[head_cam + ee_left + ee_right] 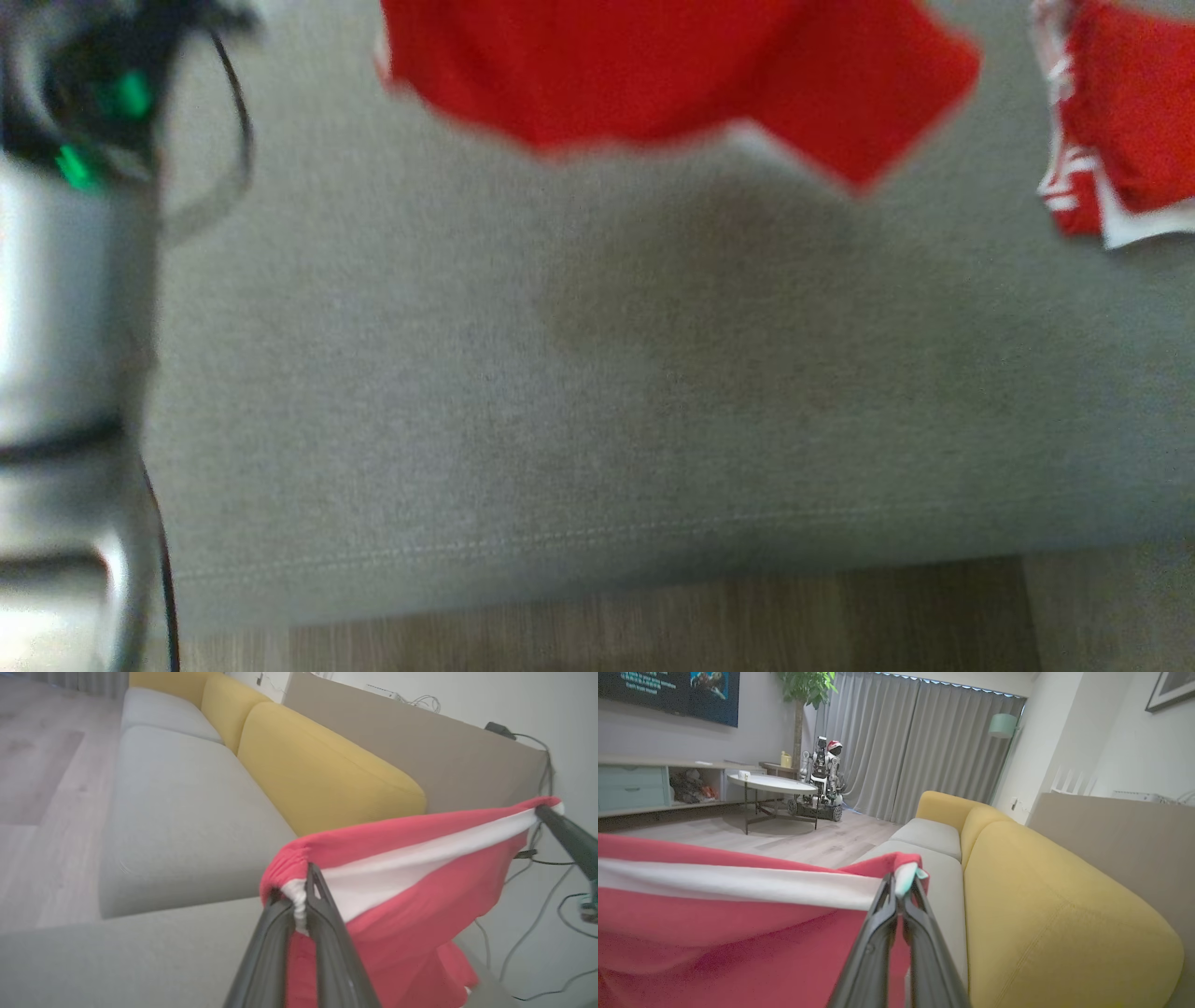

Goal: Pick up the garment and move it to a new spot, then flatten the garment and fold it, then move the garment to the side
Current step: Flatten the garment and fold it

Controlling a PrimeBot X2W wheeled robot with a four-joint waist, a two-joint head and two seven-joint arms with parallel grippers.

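Observation:
The garment [653, 75] is red with a white band and hangs in the air above the grey sofa seat [560, 392], casting a shadow on it. In the left wrist view my left gripper [301, 891] is shut on a bunched corner of the garment [420, 896]. The white band stretches taut from there to my right gripper [544, 811] at the far right. Seen from the right wrist, my right gripper [900, 891] is shut on the other corner, with the garment [714, 933] spreading away to the left.
A second red and white cloth [1120, 121] lies on the seat at the upper right. Yellow back cushions [1055, 914] line the sofa. Wooden floor [653, 616] runs along its front edge. Cables [537, 914] hang by the wall. A round table [770, 784] and another robot [824, 779] stand across the room.

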